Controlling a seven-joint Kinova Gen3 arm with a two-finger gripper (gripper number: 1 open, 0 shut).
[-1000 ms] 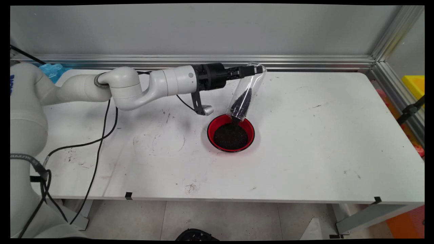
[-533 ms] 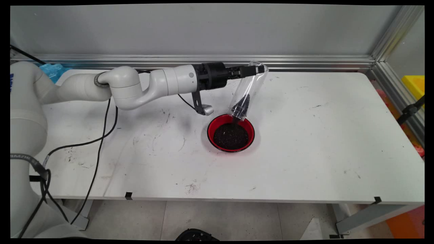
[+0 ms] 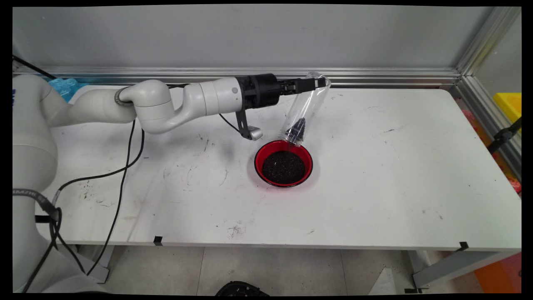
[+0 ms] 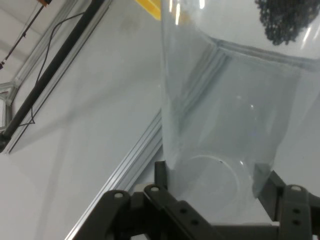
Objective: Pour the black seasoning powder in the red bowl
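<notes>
Clear cup (image 3: 305,109) in the black gripper (image 3: 312,83), a dab of black grains (image 3: 298,126) at its mouth; at six o'clock, red bowl (image 3: 307,156) dark with grains, white scuffed table (image 3: 395,166).

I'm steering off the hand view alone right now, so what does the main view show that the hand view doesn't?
Only the main view shows the red bowl of dark grains on the white table, with the bottle's mouth just above its far rim. Both views show the gripper's fingers pressed against the bottle's base. Both show the gripper holding the clear bottle, tipped, a few dark grains left inside.
</notes>
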